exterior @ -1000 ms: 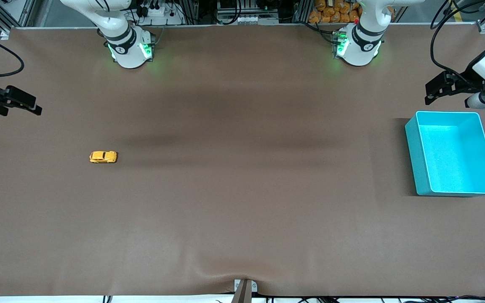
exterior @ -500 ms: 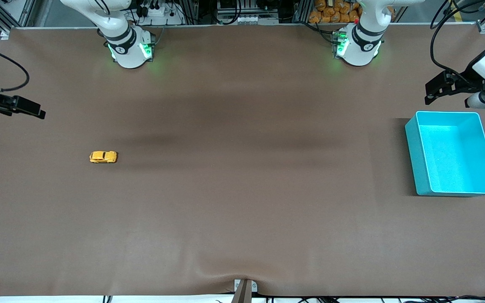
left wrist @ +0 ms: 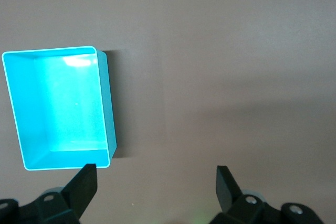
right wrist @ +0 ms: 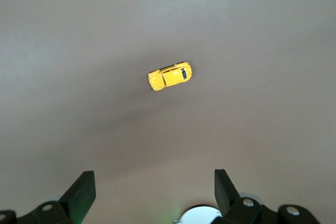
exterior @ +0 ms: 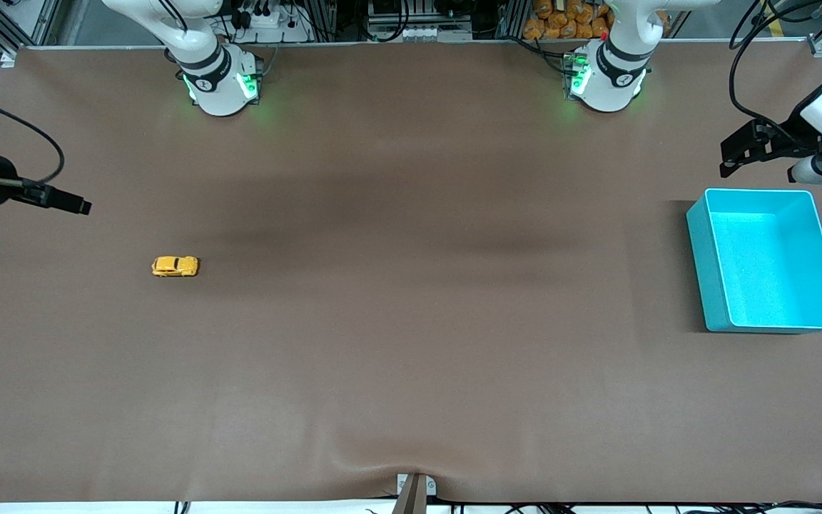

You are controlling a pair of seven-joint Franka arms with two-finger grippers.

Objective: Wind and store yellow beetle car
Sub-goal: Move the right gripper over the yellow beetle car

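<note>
Currently we hold both grippers wide open and empty: right gripper (right wrist: 152, 192) above the table near the yellow beetle car (exterior: 175, 266), left gripper (left wrist: 155, 187) beside the teal bin (exterior: 768, 260).

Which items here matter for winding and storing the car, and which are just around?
Job:
- small yellow beetle-shaped toy car, on the table toward the right arm's end
- open teal plastic bin, toward the left arm's end
- right gripper, fingers open, above the car

Just there:
- brown table mat
- left gripper, open, waiting by the bin
</note>
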